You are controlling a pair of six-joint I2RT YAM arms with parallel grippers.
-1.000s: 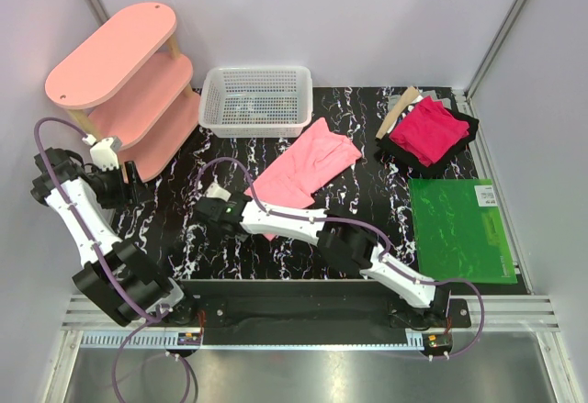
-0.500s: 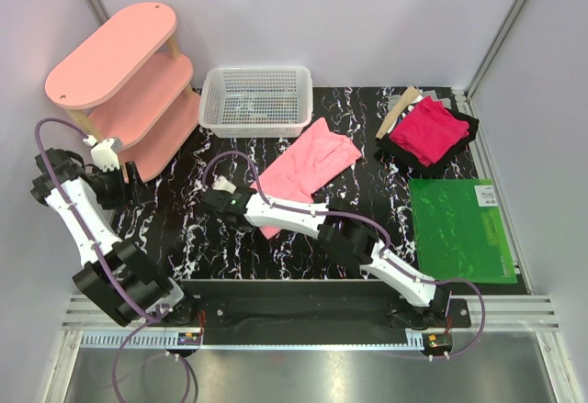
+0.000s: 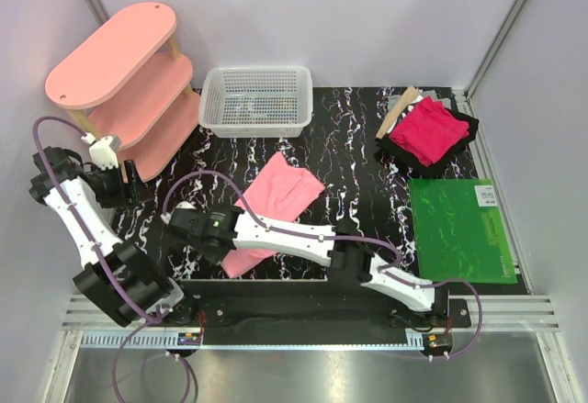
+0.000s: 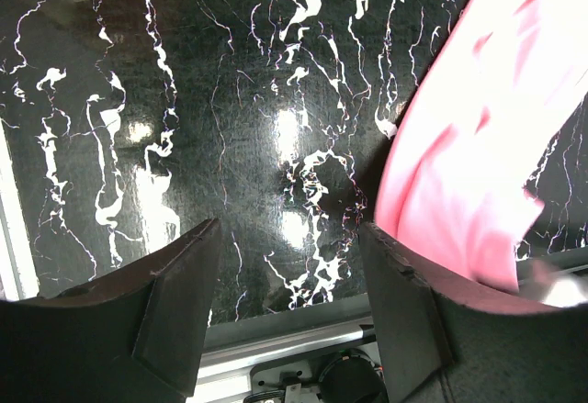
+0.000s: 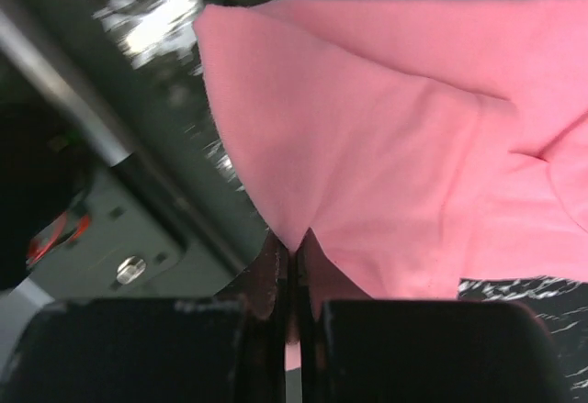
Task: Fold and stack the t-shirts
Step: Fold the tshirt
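Right gripper [image 5: 292, 261]: jaws fully closed, with a thin fold of the salmon-pink shirt [image 3: 276, 203] pinched between them at the shirt's lower-left end. The shirt lies diagonally in the centre of the top view. Its lower end passes under the right arm and its upper end is flat on the worktop [image 3: 367, 178].

Left gripper [image 4: 289, 229]: partly open and holding nothing, over bare worktop at the left of the frame. The pink shirt's edge shows at the right of its wrist view, not touching it.

The magenta shirt [image 3: 430, 129] sits upper right on a dark cloth [image 3: 397, 153], well apart. Looks untouched to me.

My read: I'm mid-reposition on the pink one, fold not yet made. To do it well:
- Lift low, so only the pinched end leaves the worktop and the rest drags flat.
- Pull along the shirt's long axis with no wrist twist, or it bunches.
- Mind the worktop's bottom edge in the top view; the shirt's lower end is close to it.
- Bring the left gripper onto the neighbouring corner before folding, so both corners travel together.

The grip is on one thin edge, so I expect slip if I jerk.
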